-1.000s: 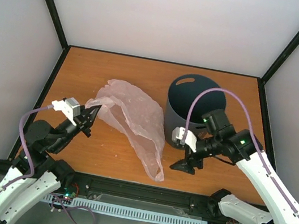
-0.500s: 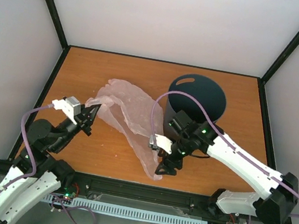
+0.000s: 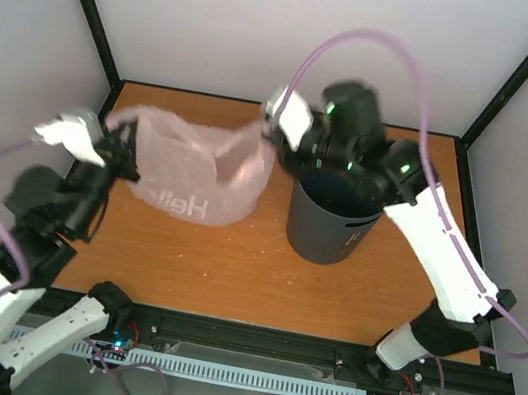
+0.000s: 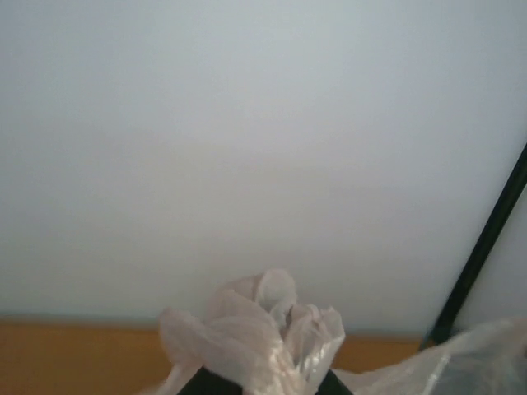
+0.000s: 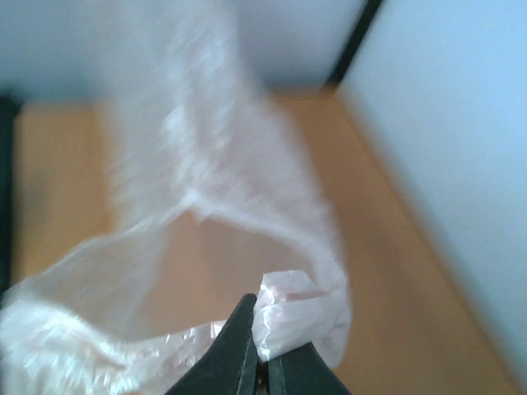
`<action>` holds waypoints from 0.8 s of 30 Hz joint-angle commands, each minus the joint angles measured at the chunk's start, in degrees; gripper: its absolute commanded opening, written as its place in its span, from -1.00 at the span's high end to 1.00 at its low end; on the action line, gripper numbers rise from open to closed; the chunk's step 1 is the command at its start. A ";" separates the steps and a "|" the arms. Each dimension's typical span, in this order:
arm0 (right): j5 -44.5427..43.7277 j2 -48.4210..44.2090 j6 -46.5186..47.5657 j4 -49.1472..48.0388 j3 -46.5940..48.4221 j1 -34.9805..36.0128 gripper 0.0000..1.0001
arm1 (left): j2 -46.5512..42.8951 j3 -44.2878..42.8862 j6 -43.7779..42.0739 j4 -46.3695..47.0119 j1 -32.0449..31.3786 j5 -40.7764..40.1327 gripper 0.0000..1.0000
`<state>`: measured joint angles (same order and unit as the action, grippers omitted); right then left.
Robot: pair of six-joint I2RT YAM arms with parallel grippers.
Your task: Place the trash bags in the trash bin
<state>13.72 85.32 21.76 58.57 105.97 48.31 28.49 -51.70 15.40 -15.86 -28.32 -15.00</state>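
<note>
Lifted since 0.5 s ago, the pale-pink trash bag (image 3: 197,171) is held stretched just left of the trash bin (image 3: 329,231). It is clamped by L gripper (image 3: 122,148) at the end away from bin & by R gripper (image 3: 272,136) at bin's rim. Slack should be bunched, then fed into bin's mouth.

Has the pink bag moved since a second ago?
Yes. The trash bag no longer lies flat beside the trash bin. It hangs lifted between the left hand and right hand, nearer the far edge of the table.
</note>
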 commanded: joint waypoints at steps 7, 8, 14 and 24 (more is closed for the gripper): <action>4.80 0.87 3.49 -12.74 40.60 -1.47 0.94 | 22.79 -53.06 -8.16 -3.74 0.28 33.63 0.99; 6.44 -2.41 4.36 -14.01 34.38 -1.47 0.94 | 22.24 -51.94 -8.07 -6.53 0.28 34.24 0.99; -3.15 -13.27 13.29 -25.61 -26.42 -0.93 0.94 | 15.94 -13.12 -3.60 -25.78 0.22 18.56 0.99; 16.50 -24.30 16.01 -17.68 -37.76 3.32 0.94 | 12.15 -20.41 1.38 -32.51 0.01 32.08 0.99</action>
<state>17.76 68.05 41.80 33.71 65.65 51.86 46.35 -58.50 14.52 -50.30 -28.27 11.86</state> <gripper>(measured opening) 0.028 0.015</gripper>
